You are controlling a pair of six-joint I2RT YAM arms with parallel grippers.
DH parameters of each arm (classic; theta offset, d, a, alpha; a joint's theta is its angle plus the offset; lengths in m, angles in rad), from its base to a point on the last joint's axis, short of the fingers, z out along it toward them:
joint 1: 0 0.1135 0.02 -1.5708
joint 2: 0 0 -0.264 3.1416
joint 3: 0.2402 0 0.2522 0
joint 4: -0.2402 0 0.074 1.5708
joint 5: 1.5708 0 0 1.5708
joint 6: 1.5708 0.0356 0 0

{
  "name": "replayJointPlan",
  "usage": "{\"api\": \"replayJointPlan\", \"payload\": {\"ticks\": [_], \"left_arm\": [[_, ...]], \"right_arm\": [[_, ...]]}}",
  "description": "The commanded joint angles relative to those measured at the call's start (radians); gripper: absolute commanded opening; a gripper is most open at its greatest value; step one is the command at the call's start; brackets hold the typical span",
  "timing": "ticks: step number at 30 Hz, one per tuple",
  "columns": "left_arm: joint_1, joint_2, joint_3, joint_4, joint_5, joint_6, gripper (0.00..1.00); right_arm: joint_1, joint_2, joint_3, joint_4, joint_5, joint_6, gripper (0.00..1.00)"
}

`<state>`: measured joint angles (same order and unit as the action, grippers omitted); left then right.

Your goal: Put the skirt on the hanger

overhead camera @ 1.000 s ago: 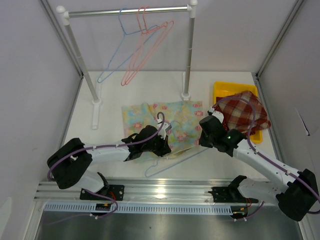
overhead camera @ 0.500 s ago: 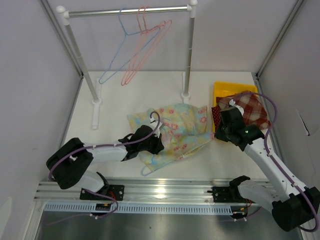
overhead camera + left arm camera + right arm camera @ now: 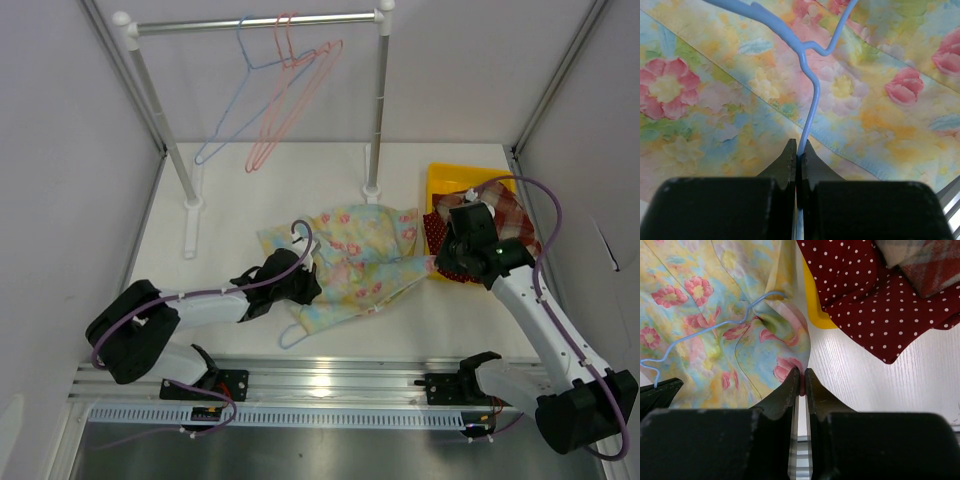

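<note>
The floral skirt (image 3: 360,255) is draped over the blue hanger (image 3: 815,100) just beside the yellow bin (image 3: 440,178). The hanger's wire is pinched in the fully closed left claw (image 3: 799,150), seemingly to be steadied. The skirt's corner nearest the bin is nipped in the nearly closed right claw (image 3: 800,377), presumably for pulling along the hanger.

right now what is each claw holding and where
The left claw grips the blue hanger by its wire; right claw pinches the floral skirt at its edge.
</note>
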<state>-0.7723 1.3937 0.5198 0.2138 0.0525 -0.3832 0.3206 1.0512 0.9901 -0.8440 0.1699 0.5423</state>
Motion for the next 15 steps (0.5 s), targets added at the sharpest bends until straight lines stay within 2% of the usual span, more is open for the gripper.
{"api": "replayJointPlan", "payload": {"ticks": [1, 11, 15], "left_arm": [[0.011, -0.012, 0.031, -0.016, -0.048, 0.026, 0.0], [0.013, -0.053, 0.019, -0.031, -0.158, 0.038, 0.0], [0.013, -0.062, 0.014, 0.007, -0.151, 0.059, 0.0]], "right_arm": [[-0.011, 0.013, 0.076, -0.009, 0.016, -0.034, 0.1], [-0.064, 0.044, 0.159, -0.038, 0.005, -0.084, 0.14], [-0.086, 0.076, 0.177, -0.046, -0.053, -0.104, 0.15]]}}
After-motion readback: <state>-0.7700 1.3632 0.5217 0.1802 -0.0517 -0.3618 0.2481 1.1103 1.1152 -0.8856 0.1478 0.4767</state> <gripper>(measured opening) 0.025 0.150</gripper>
